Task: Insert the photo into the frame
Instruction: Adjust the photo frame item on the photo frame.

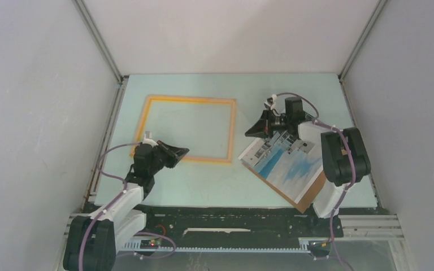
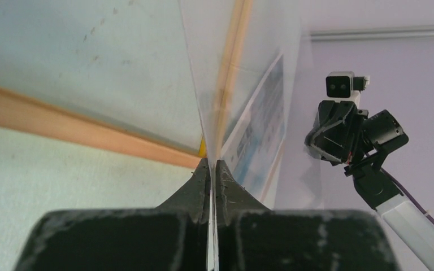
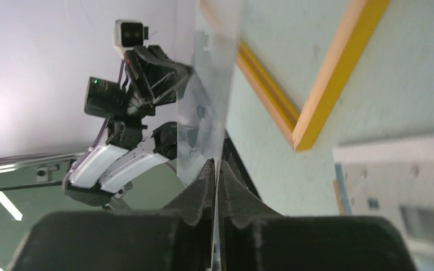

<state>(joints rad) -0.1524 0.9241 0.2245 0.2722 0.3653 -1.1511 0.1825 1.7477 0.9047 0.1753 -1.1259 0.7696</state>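
The frame's yellow-orange rim (image 1: 191,100) lies flat at the table's back left; it also shows in the left wrist view (image 2: 62,127) and the right wrist view (image 3: 328,84). The photo (image 1: 291,166), sky and buildings face up, lies on the brown backing board (image 1: 311,197) at the right. My left gripper (image 1: 185,151) (image 2: 212,162) is shut on a thin clear pane (image 2: 248,68), seen edge-on, by the middle of the rim's near side. My right gripper (image 1: 248,133) (image 3: 215,164) is shut on the same pane (image 3: 209,84) between the rim and the photo. The pane barely shows in the top view.
Grey walls enclose the pale green table (image 1: 203,186) on three sides. The black base rail (image 1: 231,223) runs along the near edge. The right arm's body (image 1: 342,155) hangs over the photo's right edge.
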